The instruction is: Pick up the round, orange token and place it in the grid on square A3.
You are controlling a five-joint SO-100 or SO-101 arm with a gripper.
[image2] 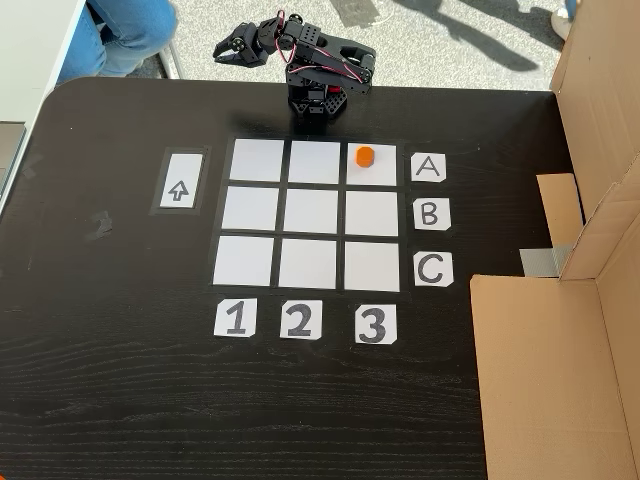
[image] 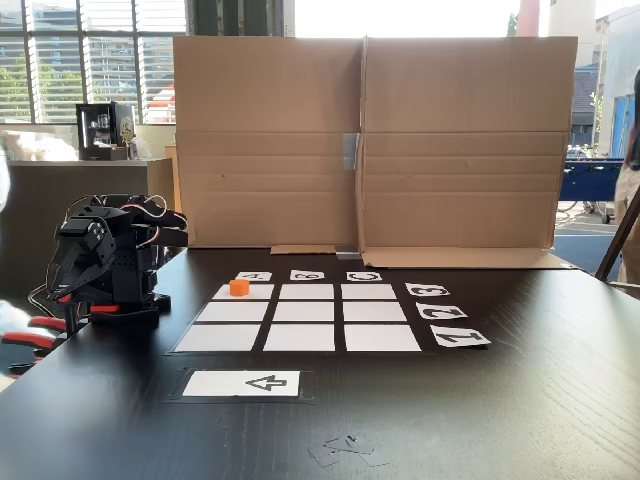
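- One arm sits folded low over its base beside the grid.
- Gripper points away from the board; its opening cannot be told.
- Token rests on square A3.

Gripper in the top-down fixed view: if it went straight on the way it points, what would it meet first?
The gripper points toward that view's left, past the table's far edge. Its way looks free of table things; a person's jeans-clad leg lies roughly ahead, though depth is unclear.
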